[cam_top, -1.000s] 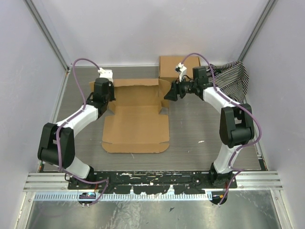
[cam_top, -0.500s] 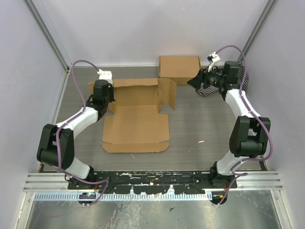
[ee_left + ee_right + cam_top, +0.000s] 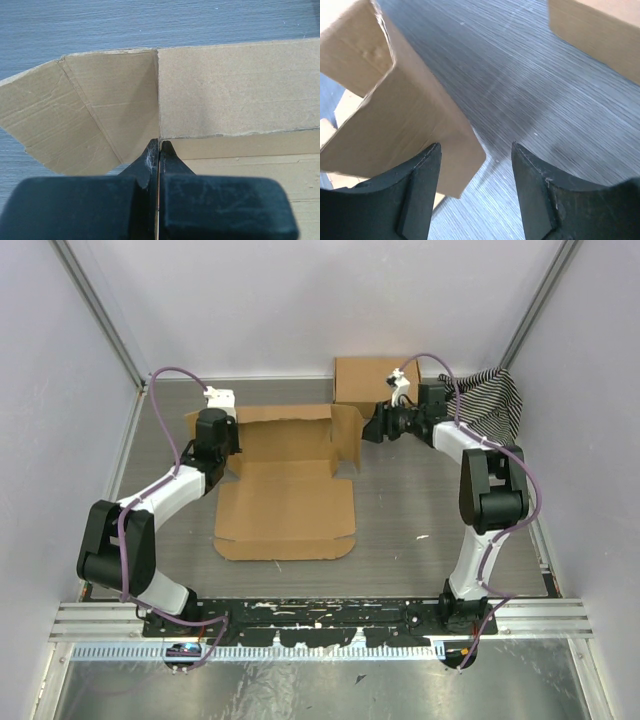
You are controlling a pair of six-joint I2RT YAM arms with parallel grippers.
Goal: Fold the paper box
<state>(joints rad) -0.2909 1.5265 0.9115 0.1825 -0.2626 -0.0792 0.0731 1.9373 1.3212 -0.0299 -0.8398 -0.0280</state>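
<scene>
The paper box [image 3: 285, 495] lies as a partly folded brown cardboard sheet in the middle of the table, its back wall [image 3: 235, 90] raised. My left gripper [image 3: 214, 447] points down at the sheet's left rear corner and is shut on a thin edge of the paper box [image 3: 159, 143], beside the angled left flap [image 3: 75, 115]. My right gripper [image 3: 376, 428] is open and empty beside the upright right side flap [image 3: 350, 435]. In the right wrist view that flap [image 3: 395, 115] stands just in front of the left finger [image 3: 420, 190], and the gripper [image 3: 476, 150] holds nothing.
A fully formed brown cardboard box [image 3: 375, 380] stands at the back, just behind my right gripper, and shows at the top right of the right wrist view [image 3: 600, 30]. A black-and-white striped cloth [image 3: 492, 400] lies at the back right. Grey walls enclose the table.
My right gripper left the right flap, swung to the back right over the striped cloth, then came back beside the flap, which now stands upright. The left arm has not moved.
</scene>
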